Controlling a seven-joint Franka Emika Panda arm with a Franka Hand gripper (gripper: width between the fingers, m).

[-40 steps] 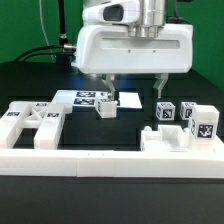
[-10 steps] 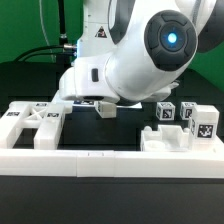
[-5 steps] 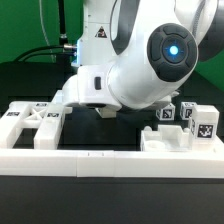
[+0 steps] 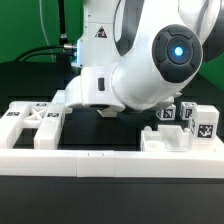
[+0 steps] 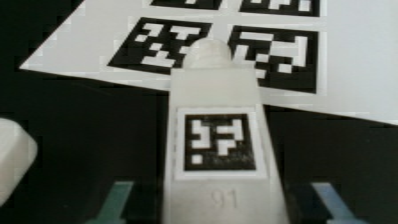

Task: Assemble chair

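White chair leg (image 5: 215, 130) (tagged) sits gripped between the jaws.

The robot arm (image 4: 150, 60) wears a glossy white plastic shell that catches highlights, with a dark, shiny round cap (image 4: 178, 50) glowing blue at its middle. In the exterior view the notched chair part (image 4: 30, 125) at nine o'clock and the tagged blocks (image 4: 200, 122) at three o'clock are matt white plastic, smooth and chunky. The chair piece (image 5: 217, 130) in the wrist view looks the same, its tag (image 5: 215, 137) flat, printed black-and-white. The marker board (image 5: 80, 50) is thin and matt white; the table (image 4: 100, 135) is matt black.
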